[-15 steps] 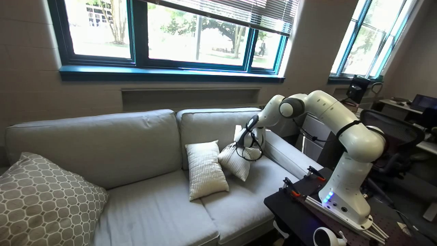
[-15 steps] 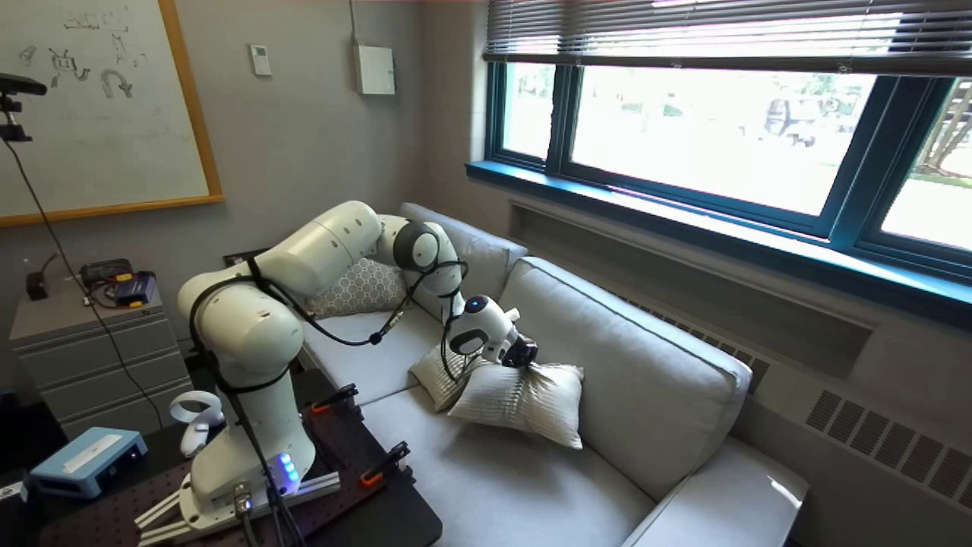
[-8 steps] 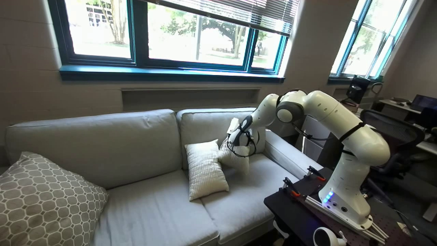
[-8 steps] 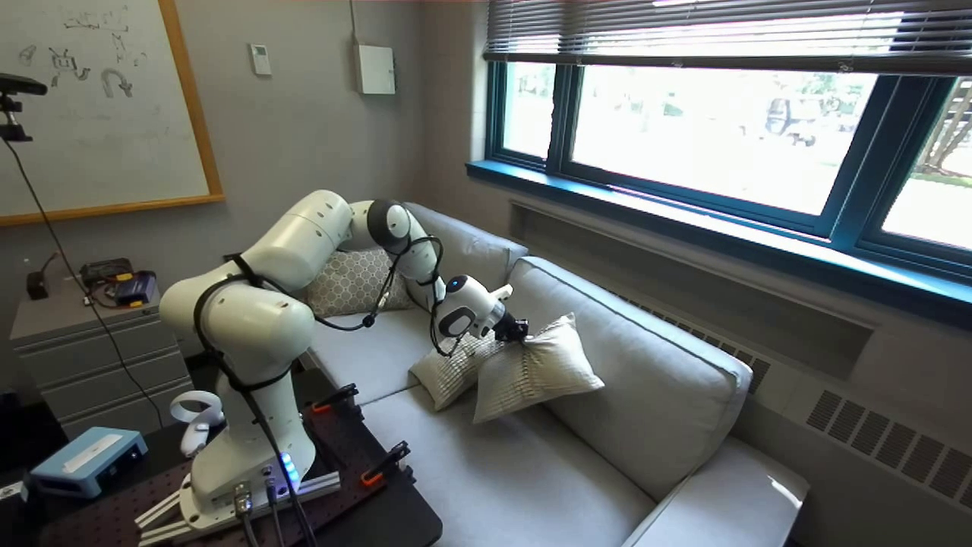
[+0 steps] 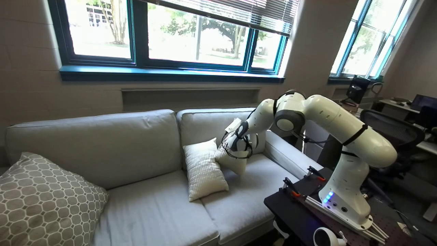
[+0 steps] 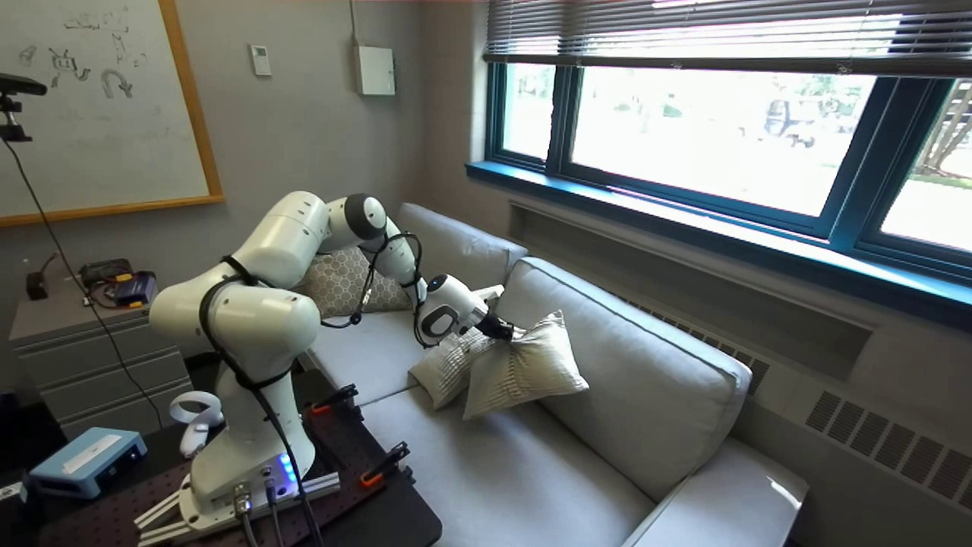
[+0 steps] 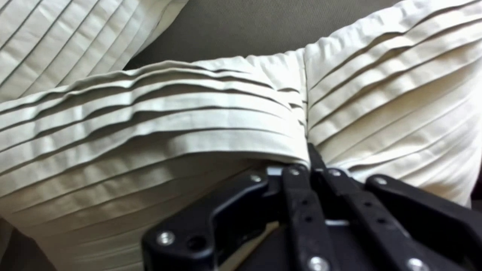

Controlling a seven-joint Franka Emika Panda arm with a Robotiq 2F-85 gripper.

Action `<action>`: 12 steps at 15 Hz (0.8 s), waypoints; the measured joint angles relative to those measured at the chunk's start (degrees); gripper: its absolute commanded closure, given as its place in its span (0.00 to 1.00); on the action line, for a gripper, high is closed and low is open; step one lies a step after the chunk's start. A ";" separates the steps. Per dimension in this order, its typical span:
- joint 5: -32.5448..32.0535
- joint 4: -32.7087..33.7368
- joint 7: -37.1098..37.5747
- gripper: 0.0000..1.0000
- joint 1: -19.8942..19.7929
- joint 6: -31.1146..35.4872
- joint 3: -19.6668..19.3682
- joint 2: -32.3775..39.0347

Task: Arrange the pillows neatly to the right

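Two cream-white pleated pillows are on the right half of the sofa as seen in an exterior view. My gripper (image 7: 309, 160) is shut on a pinched fold of the held pillow (image 7: 211, 120), whose fabric bunches at the fingertips. The held pillow (image 6: 524, 376) is tilted, with a corner up near the backrest. I cannot tell whether its lower edge touches the seat. In an exterior view the wrist partly covers this pillow (image 5: 235, 164) and hides the fingers. The other pillow (image 5: 205, 172) leans beside it; it also shows behind it (image 6: 437, 376) and at the wrist view's upper left (image 7: 71, 41).
The grey sofa's backrest (image 6: 630, 372) stands behind the pillows. An armrest (image 5: 290, 153) is beside the seat near the robot. A larger lattice-patterned pillow (image 5: 51, 201) sits at the sofa's far end. The robot's black table (image 5: 290, 208) with clamps stands in front.
The gripper has raised and tilted the held pillow, then moved with it toward the other pillow. The other pillow's top has shifted slightly away from the gripper.
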 measured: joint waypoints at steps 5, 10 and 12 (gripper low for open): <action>6.30 -1.35 11.26 0.99 3.38 0.00 0.18 3.70; 27.20 0.07 9.92 0.99 4.47 0.03 3.93 7.46; 35.67 1.12 9.89 0.99 5.13 0.04 4.80 9.41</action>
